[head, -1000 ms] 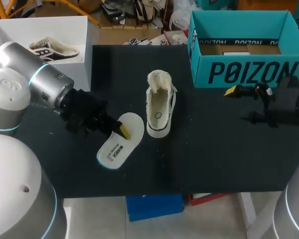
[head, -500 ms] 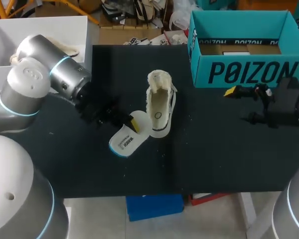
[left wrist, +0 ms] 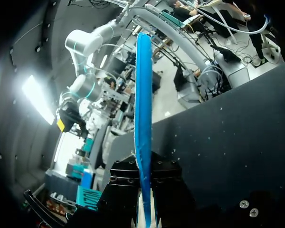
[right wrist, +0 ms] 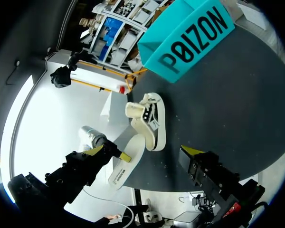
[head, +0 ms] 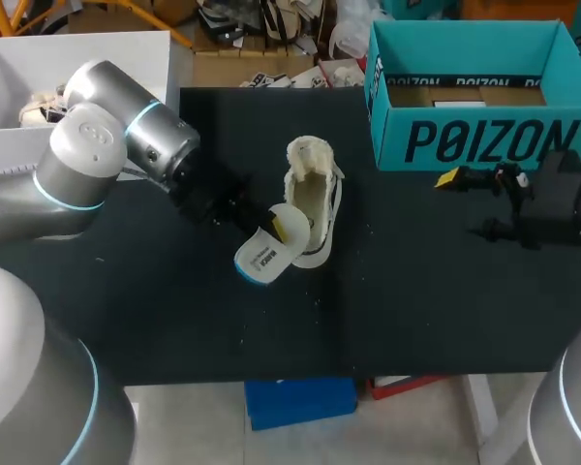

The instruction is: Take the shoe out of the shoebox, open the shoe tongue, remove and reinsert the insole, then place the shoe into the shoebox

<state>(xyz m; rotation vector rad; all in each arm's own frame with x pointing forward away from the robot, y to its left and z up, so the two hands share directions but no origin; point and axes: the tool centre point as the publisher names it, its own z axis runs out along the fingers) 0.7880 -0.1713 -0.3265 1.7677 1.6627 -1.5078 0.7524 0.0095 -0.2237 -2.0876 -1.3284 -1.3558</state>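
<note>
Insole sits clamped edgewise between the two fingers of the left end effector. In the left wrist view its thin blue edge rises straight out ahead of the fingers, which press on it from both sides. From above, its white printed face is turned up and it is tilted. The end ahead of the fingertips lies against the near end of the shoe, at the rim of the opening, while the other end is held up in the air toward the near side, well above the dark worktop.

Just ahead of the left end effector, the shoe stands on its sole with its fleecy lining showing and its opening facing up. Small pale flecks lie on the worktop around it.

Farther off, well apart from the shoe, the right end effector hangs over the worktop with its fingers spread wide and nothing between them. Just beyond it the teal shoebox stands upright with its open top up.
</note>
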